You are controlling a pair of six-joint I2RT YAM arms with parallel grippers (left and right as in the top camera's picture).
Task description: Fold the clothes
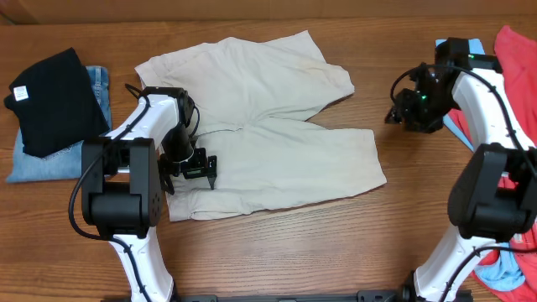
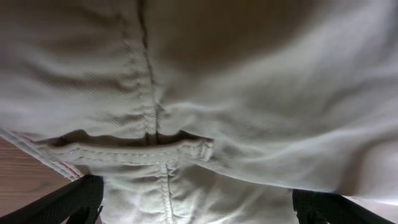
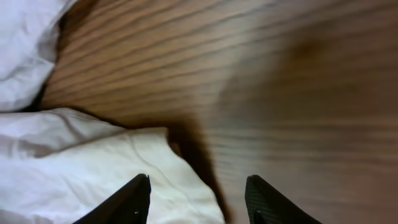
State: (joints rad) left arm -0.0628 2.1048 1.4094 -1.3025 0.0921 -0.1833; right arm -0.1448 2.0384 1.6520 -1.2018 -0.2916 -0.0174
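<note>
Pale beige trousers (image 1: 268,126) laid flat across the middle of the wooden counter (image 1: 336,252), waistband to the left, both legs reaching right. Left gripper (image 1: 198,168) low over the lower-left corner near the waistband, fingers spread wide with seamed cloth filling the gap between them, pinching nothing. Right gripper (image 3: 198,190) off the trousers' right edge, above bare wood, fingers likewise apart, the pale fabric's edge just beside one finger. At far left, a black garment (image 1: 50,101) stacked on folded denim (image 1: 33,164); at far right, a red cloth (image 1: 516,59).
</note>
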